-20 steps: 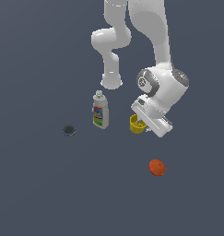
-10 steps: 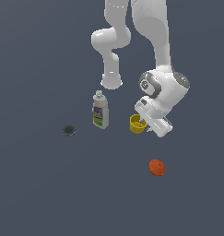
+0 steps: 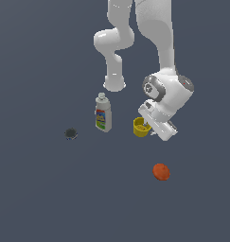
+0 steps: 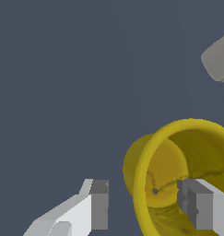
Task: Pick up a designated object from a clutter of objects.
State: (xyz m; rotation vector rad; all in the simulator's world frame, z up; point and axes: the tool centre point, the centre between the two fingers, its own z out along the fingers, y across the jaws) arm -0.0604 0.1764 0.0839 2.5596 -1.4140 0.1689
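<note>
I am seeing the end effector (image 4: 143, 209) hanging open around the rim of the yellow cup (image 3: 141, 127), with one finger (image 4: 198, 207) inside the cup and the other outside. The cup is sitting on the tabletop (image 3: 40, 198), between the white bottle (image 3: 103, 112) and the orange-red ball (image 3: 161, 171).

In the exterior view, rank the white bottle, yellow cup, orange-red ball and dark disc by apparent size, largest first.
1. White labelled bottle, clearly the tallest.
2. Bright yellow cup and orange-red ball: these look about alike; the arm partly hides the cup, so I won't rank them.
3. Small dark round disc, smallest.
</note>
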